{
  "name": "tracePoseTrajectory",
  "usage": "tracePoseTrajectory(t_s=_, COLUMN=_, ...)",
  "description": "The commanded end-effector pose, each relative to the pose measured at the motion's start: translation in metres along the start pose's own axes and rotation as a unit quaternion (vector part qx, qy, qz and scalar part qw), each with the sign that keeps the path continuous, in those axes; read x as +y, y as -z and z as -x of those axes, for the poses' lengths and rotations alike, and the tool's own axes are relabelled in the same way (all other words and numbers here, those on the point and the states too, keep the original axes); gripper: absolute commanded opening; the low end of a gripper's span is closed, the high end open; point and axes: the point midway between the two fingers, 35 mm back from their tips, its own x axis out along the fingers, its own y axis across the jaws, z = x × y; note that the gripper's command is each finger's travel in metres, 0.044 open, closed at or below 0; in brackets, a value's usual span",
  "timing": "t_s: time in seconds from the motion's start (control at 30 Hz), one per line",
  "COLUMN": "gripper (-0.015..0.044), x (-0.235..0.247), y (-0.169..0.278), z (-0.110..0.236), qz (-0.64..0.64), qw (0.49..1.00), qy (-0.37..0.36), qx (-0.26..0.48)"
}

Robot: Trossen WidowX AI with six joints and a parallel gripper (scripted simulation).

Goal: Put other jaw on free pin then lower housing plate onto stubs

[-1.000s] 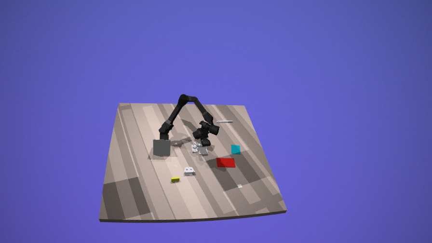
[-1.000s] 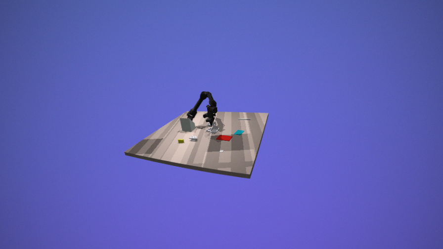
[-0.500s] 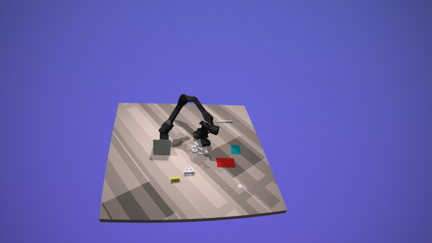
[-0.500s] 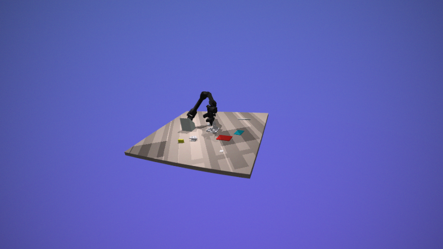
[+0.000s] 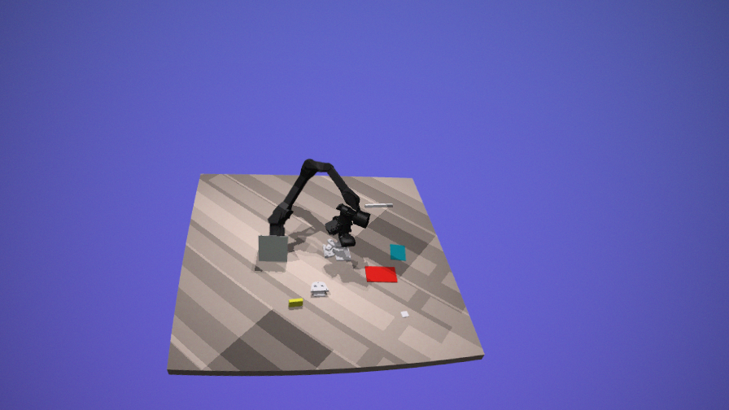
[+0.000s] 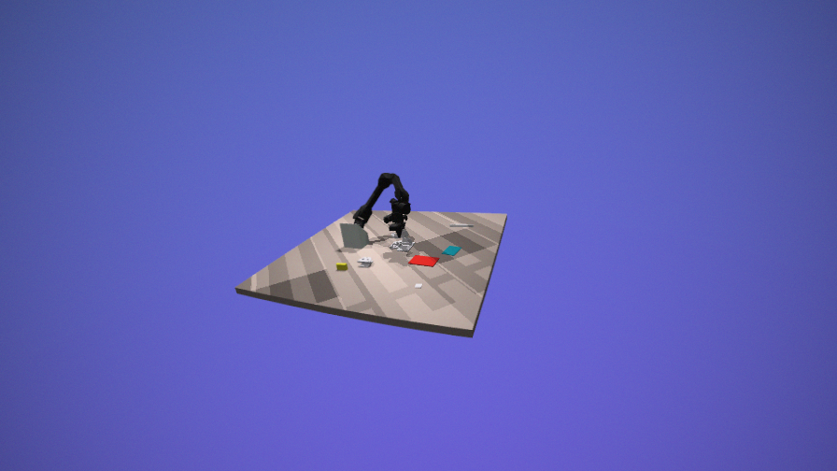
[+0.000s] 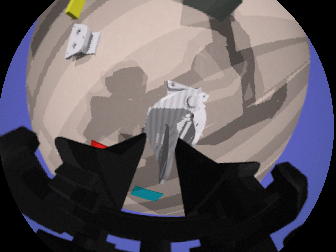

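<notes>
My gripper (image 5: 347, 243) (image 6: 399, 234) (image 7: 160, 138) is shut on the loose jaw (image 7: 166, 157), a pale grey toothed piece that points down between the fingertips in the wrist view. The white base assembly (image 5: 327, 250) (image 7: 201, 95) is just beyond the fingertips, and the held jaw overlaps it in view. The other jaw, the pins and any tooth contact are too small or too hidden to tell apart. The white housing plate (image 5: 319, 287) (image 6: 364, 260) (image 7: 77, 41) stands apart on the table, with two holes in its top and a lower flange.
A yellow block (image 5: 295, 303) (image 6: 341, 266) (image 7: 75, 8) lies beside the housing plate. A red mat (image 5: 381, 274) (image 6: 423, 261) and a teal mat (image 5: 397, 252) (image 6: 451, 250) lie right of the assembly. A grey panel (image 5: 272, 248) stands by the arm's base. A white bar (image 5: 378, 205) lies at the back.
</notes>
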Motion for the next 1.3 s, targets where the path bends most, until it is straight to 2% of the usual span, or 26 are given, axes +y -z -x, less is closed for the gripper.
tracePoseTrajectory(t_s=0.0, gripper=0.0134, x=0.0008, y=0.001, z=0.0009, qz=0.003, qw=1.0, qy=-0.002, qx=0.001)
tracePoseTrajectory(t_s=1.27, gripper=0.0134, x=0.0023, y=0.0028, z=0.0009, qz=0.016, qw=1.0, qy=-0.002, qx=0.001)
